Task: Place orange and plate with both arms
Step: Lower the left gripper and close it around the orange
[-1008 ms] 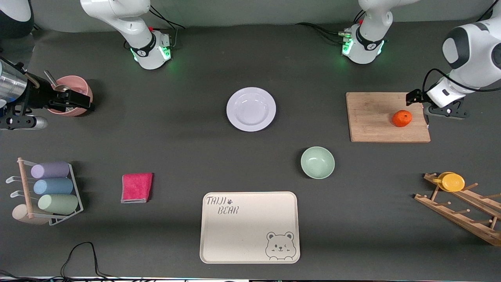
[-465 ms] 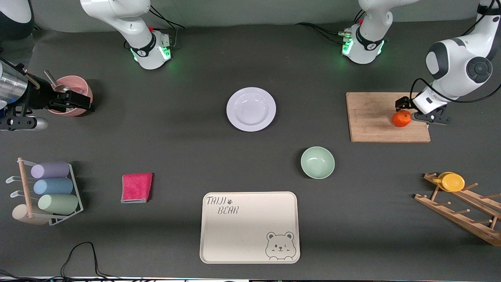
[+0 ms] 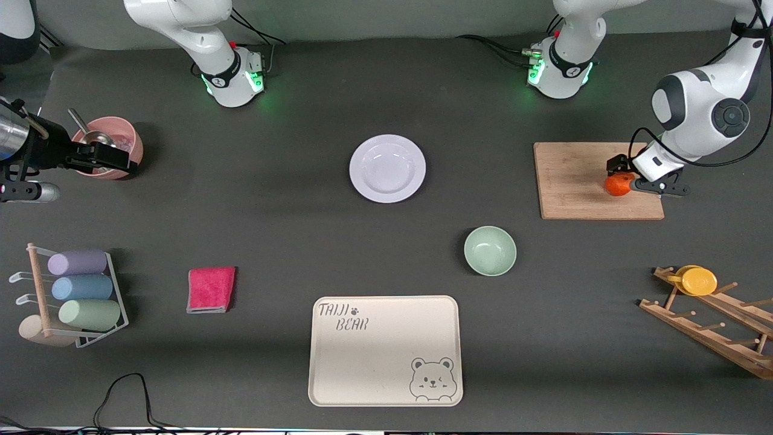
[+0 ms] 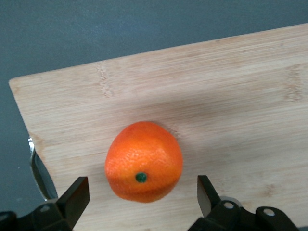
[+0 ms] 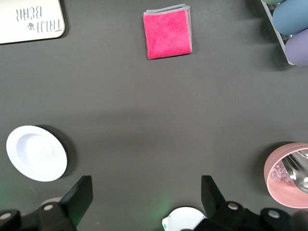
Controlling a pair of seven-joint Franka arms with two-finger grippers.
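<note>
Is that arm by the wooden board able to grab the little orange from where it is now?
Probably yes. The left pincer is open with a finger on each side of the orange, which sits alone on the cutting board; nothing blocks the way between them.

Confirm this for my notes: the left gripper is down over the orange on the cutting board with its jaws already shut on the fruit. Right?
Not quite. The left gripper is down over the orange on the cutting board, but its jaws are open; the left wrist view shows a gap between the fruit and each finger.
</note>
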